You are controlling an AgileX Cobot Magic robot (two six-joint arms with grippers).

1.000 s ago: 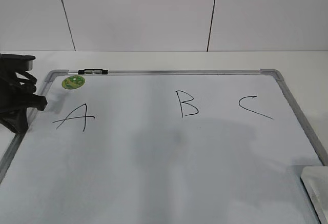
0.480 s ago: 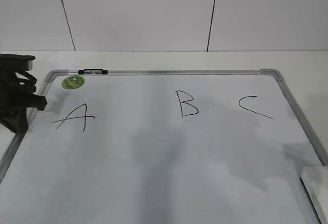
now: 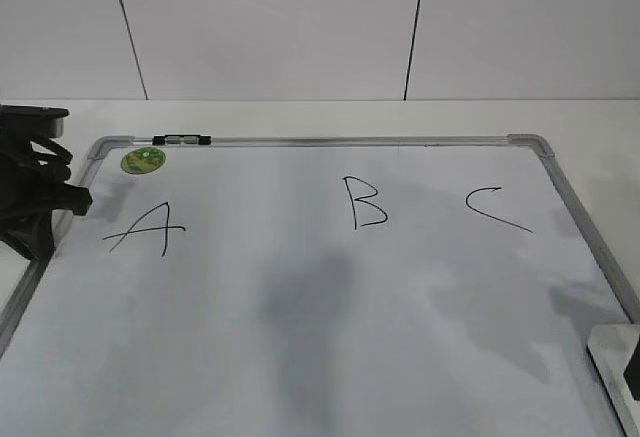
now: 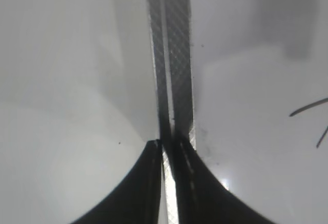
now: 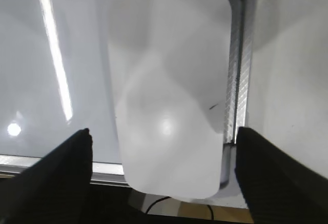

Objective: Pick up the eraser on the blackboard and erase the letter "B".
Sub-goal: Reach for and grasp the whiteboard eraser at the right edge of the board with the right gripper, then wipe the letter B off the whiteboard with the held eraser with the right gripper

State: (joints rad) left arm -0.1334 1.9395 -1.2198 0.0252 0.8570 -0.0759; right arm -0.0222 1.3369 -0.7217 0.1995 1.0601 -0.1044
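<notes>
The blackboard point(image 3: 350, 141) is a white board in a grey frame with black letters. The letter "B" point(image 3: 364, 203) is intact in the upper middle, between "A" point(image 3: 146, 229) and "C" point(image 3: 496, 208). The eraser point(image 3: 608, 349), a white rounded block, lies at the board's near right corner. It fills the right wrist view point(image 5: 171, 70). My right gripper point(image 5: 164, 130) is open, with one finger on each side of the eraser's near end, not touching it. One finger shows in the exterior view point(image 3: 632, 375). My left gripper point(image 4: 166, 141) is shut over the board's left frame point(image 4: 174, 55).
A round green sticker point(image 3: 142, 160) sits at the board's far left corner. A small black and silver piece point(image 3: 182, 140) lies on the top frame. The left arm point(image 3: 35, 197) stands at the board's left edge. The board's right frame point(image 5: 237, 55) runs beside the eraser.
A dark finger of my right gripper has come into the exterior view at the lower right by the eraser, and its shadow has spread over the board's right side. The left arm stays.
</notes>
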